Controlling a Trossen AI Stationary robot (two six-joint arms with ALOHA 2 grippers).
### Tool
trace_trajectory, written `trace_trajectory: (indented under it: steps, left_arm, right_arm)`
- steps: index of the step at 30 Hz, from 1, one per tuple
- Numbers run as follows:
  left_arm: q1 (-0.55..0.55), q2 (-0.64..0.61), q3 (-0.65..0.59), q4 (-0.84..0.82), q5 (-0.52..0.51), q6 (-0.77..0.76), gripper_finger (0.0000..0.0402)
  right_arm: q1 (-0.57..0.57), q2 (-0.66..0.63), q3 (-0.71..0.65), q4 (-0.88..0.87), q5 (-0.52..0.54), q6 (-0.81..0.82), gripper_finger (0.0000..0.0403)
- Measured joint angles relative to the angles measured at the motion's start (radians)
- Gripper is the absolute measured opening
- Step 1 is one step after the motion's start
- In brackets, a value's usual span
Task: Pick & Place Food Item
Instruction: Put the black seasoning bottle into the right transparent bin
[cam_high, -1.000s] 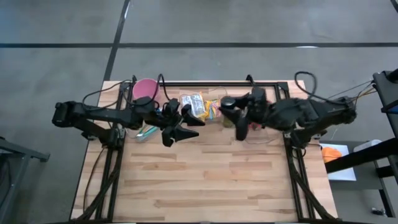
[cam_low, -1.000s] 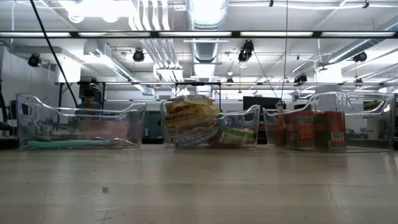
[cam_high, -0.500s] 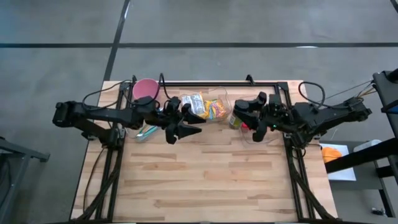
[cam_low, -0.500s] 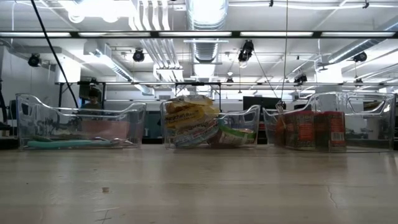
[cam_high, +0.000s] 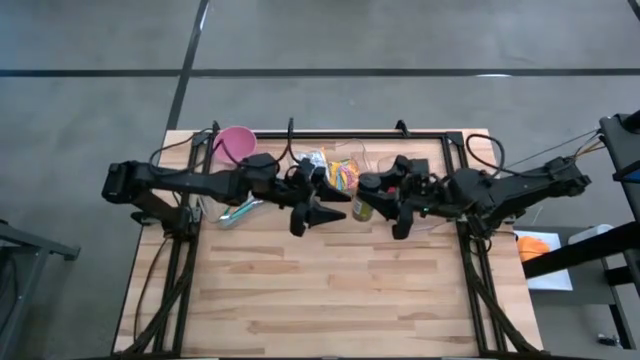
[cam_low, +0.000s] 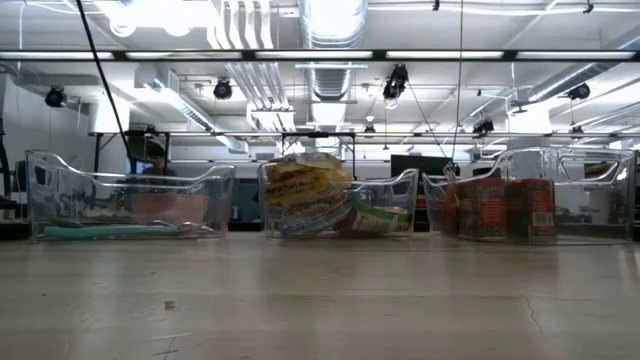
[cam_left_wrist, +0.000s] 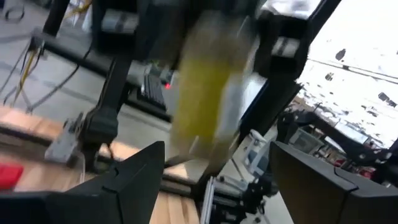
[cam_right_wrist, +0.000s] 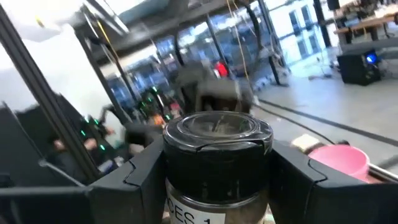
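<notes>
While right tool (cam_right_wrist: 217, 186) grips round black-lidded glass jar (cam_right_wrist: 217, 155), left tool (cam_high: 312, 212) open.

Matt wood-plank table (cam_high: 330, 280), clear glossy plastic bins (cam_low: 130, 205), glossy black-lidded jar (cam_right_wrist: 217, 155) w/ paper label.

overhead cam, table-level cam, 2 wrist cams
</notes>
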Motion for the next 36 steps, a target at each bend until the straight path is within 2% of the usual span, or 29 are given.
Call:
trace_trajectory:
  steps: [3, 17, 24, 28, 36]
  left_arm:
    - [0.000, 0.003, 0.027, 0.008, 0.002, 0.023, 0.0294]
    - [-0.015, 0.004, 0.032, 0.021, 0.036, 0.068, 0.0298]
    - [-0.018, 0.004, 0.032, 0.002, 0.052, 0.065, 0.0352]
    - [-0.018, 0.004, 0.032, -0.025, 0.001, 0.066, 0.0380]
    - [-0.018, 0.005, 0.031, -0.040, -0.008, 0.069, 0.0387]
  right_arm:
    - [0.002, 0.022, 0.020, -0.026, 0.001, 0.005, 0.0198]
    - [0.002, 0.080, 0.031, 0.079, -0.016, -0.010, 0.0198]
    - [0.002, 0.090, 0.031, 0.117, -0.037, -0.008, 0.0198]
    - [0.002, 0.108, 0.031, 0.133, -0.043, 0.000, 0.0198]
    - [0.000, 0.143, 0.031, 0.186, -0.064, 0.003, 0.0198]
